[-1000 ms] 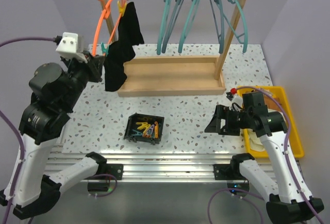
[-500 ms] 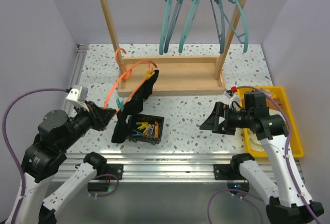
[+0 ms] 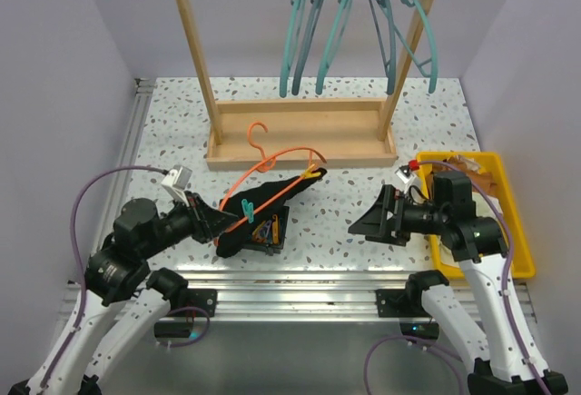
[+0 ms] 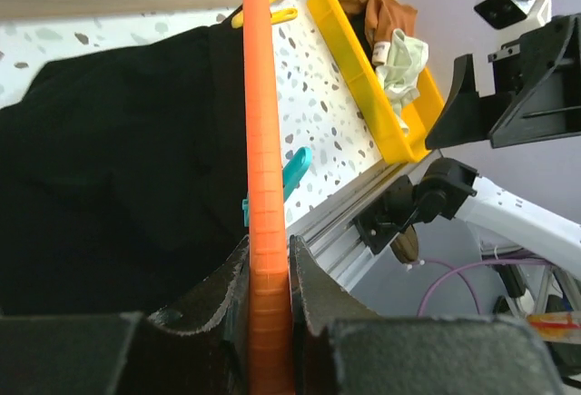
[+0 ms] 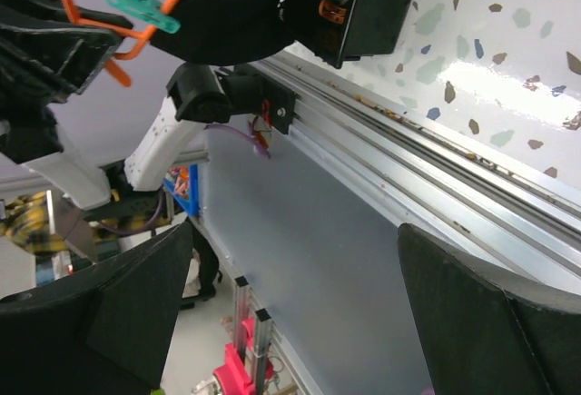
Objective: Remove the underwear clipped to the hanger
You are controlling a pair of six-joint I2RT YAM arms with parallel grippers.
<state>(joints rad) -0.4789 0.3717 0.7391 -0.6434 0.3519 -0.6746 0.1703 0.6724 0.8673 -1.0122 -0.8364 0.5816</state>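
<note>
My left gripper (image 3: 211,222) is shut on the orange hanger (image 3: 277,166) and holds it low and tilted over the table's front; in the left wrist view the jaws pinch the hanger bar (image 4: 263,186). The black underwear (image 3: 272,197) hangs clipped to it by a teal clip (image 3: 247,211) and a yellow clip (image 3: 311,173); it fills the left of the left wrist view (image 4: 118,168). A pale cream cloth (image 4: 404,54) lies in the yellow bin (image 4: 349,41) with brown cloth. My right gripper (image 3: 368,222) is open and empty, right of the hanger, facing it.
A black tray of clips (image 3: 272,230) sits under the draped black underwear. The wooden rack (image 3: 300,132) with several teal hangers (image 3: 313,32) stands at the back. The yellow bin (image 3: 504,222) is at the right edge, beside my right arm.
My left arm has brought the orange hanger with the black underwear down from the rack to low over the clip tray. My right gripper has shifted slightly left, still open.
</note>
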